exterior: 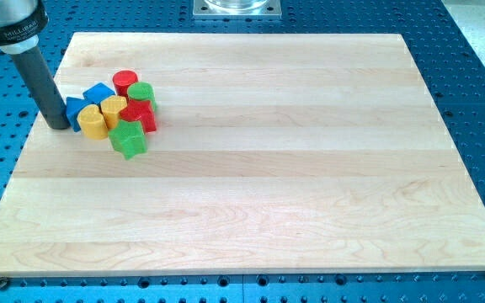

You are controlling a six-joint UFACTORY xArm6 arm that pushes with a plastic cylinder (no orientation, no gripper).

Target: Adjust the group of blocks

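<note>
A tight cluster of blocks sits at the view's upper left of the wooden board (251, 168). It holds a red cylinder (125, 82), a green cylinder (141, 94), a blue block (99, 93), a second blue block (75, 109), a yellow cylinder (92, 122), a yellow block (114, 108), a red star-like block (141, 115) and a green star-like block (129, 139). My tip (59, 126) stands on the board at the cluster's left, right against the second blue block.
The board lies on a blue perforated table (478, 101). A grey metal mount (237, 8) shows at the view's top centre. The board's left edge is close to my tip.
</note>
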